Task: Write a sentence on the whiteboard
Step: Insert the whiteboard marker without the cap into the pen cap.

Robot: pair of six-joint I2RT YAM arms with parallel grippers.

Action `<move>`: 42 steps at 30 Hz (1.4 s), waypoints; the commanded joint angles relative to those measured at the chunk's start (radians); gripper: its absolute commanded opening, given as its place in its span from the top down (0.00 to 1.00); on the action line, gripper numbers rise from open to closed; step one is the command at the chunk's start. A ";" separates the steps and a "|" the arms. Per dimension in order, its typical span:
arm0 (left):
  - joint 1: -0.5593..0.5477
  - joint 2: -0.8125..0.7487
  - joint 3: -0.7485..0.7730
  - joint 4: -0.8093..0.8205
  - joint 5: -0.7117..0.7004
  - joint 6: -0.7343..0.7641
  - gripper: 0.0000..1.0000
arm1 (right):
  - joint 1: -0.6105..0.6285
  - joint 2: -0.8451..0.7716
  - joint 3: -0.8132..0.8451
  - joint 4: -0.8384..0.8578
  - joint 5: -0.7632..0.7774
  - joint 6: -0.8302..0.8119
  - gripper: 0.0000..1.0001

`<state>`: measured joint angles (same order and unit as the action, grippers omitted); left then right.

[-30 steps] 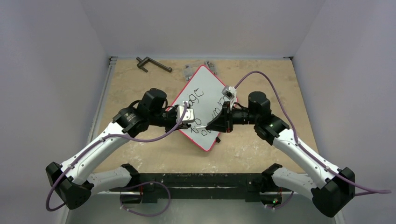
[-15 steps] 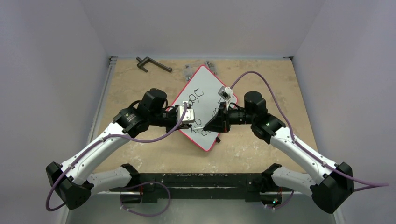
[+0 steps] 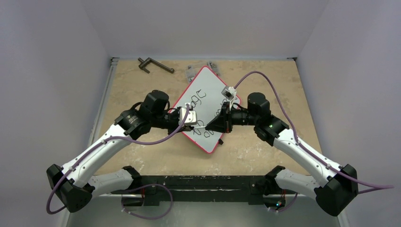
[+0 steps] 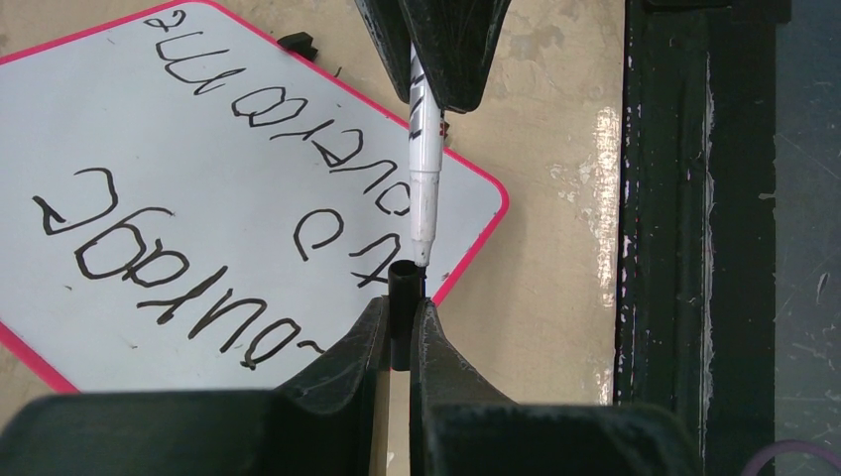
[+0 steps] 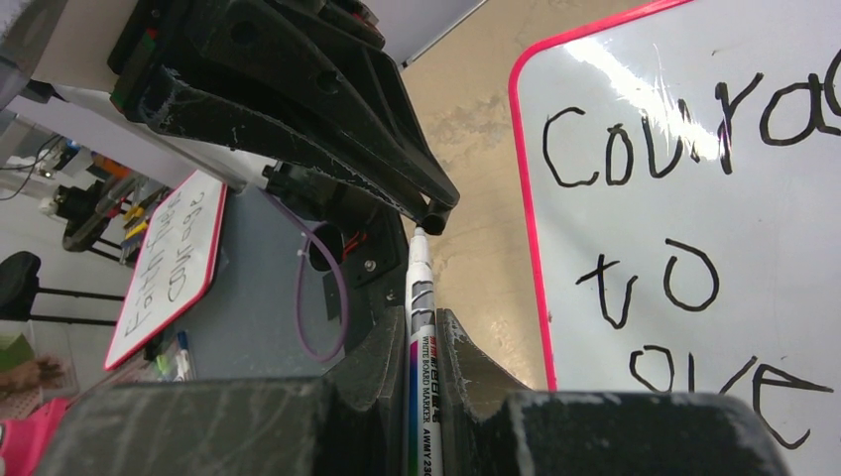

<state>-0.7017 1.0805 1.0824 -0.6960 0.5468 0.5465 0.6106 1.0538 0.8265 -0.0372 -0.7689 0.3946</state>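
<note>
The whiteboard (image 3: 210, 90) lies tilted on the table, red-pink framed, with black handwriting on it. It also shows in the left wrist view (image 4: 198, 129) and the right wrist view (image 5: 714, 198). My left gripper (image 3: 193, 120) is shut on a small black marker cap (image 4: 405, 288), over the board's near corner. My right gripper (image 3: 218, 125) is shut on a white whiteboard marker (image 5: 420, 297), which also shows in the left wrist view (image 4: 424, 169). The two grippers face each other. The marker's tip sits at the cap's open mouth (image 5: 434, 215), at its rim.
A dark metal handle (image 3: 155, 65) lies at the table's back left. Small grey parts (image 3: 191, 72) lie behind the board's far corner. A black rail (image 3: 203, 182) runs along the near edge between the arm bases.
My right gripper has moved slightly left with the marker, bringing its tip up to the cap. The left arm and the board have stayed put.
</note>
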 commanded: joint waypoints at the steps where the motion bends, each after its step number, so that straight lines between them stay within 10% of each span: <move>1: -0.007 -0.022 -0.006 0.025 0.041 0.020 1.00 | 0.002 -0.014 0.030 0.072 0.024 0.012 1.00; 42: -0.006 -0.005 0.008 0.028 -0.019 -0.025 1.00 | 0.002 -0.016 0.011 0.054 0.034 0.016 1.00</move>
<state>-0.7029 1.0809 1.0813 -0.6968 0.5274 0.5346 0.6106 1.0538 0.8265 -0.0071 -0.7246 0.4076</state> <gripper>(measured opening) 0.048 0.088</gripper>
